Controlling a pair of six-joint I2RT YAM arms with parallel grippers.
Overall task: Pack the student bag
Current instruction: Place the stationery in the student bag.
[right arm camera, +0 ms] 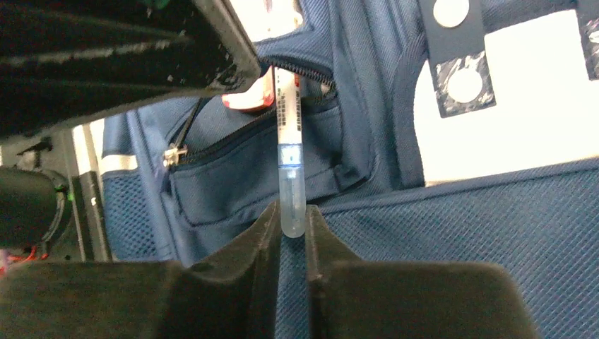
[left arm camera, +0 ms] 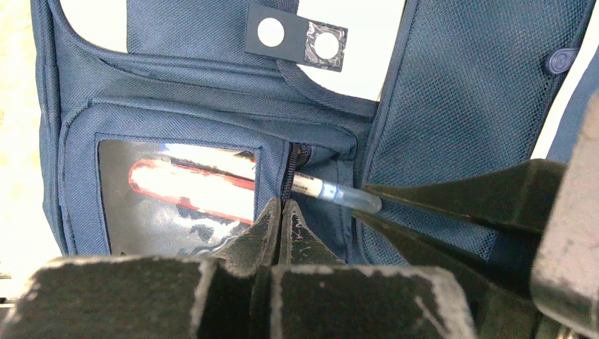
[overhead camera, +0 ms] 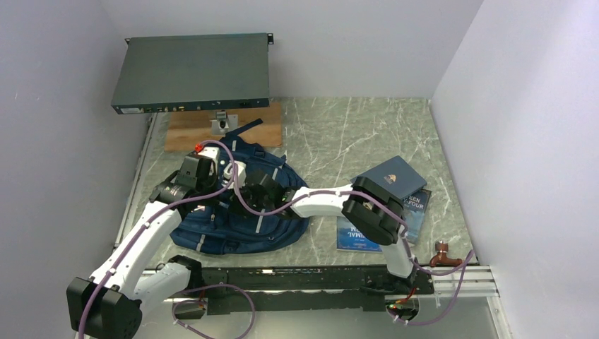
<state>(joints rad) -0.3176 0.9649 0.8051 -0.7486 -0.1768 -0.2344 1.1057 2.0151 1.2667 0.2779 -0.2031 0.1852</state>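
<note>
while its two fingers close narrowly on the clear cap of a pen (right arm camera: 289,141), the right gripper (right arm camera: 293,224) holds that pen pointing to twelve o'clock in its own wrist view. the white barrel's far end passes into the open zipper (right arm camera: 212,145) of a small pocket (right arm camera: 233,187). the left gripper (left arm camera: 282,215) has its fingertips pressed together right at the pocket's edge, at six o'clock of the zipper mouth; whether fabric is pinched between them i cannot tell. in the left wrist view the pen comes in from three o'clock, and at nine o'clock of the zipper a clear window (left arm camera: 176,191) shows something red and white, washed out by glare. the pocket belongs to the student bag (overhead camera: 233,229), which lies flat and opened on the marbled table (overhead camera: 339,134), at about eight o'clock of the table's middle, with both grippers meeting over it. three books (overhead camera: 399,180) lie at three o'clock of the bag, one overlapping another. a wooden board (overhead camera: 187,131) sits at twelve o'clock of the bag, under a dark flat box (overhead camera: 191,70).
</note>
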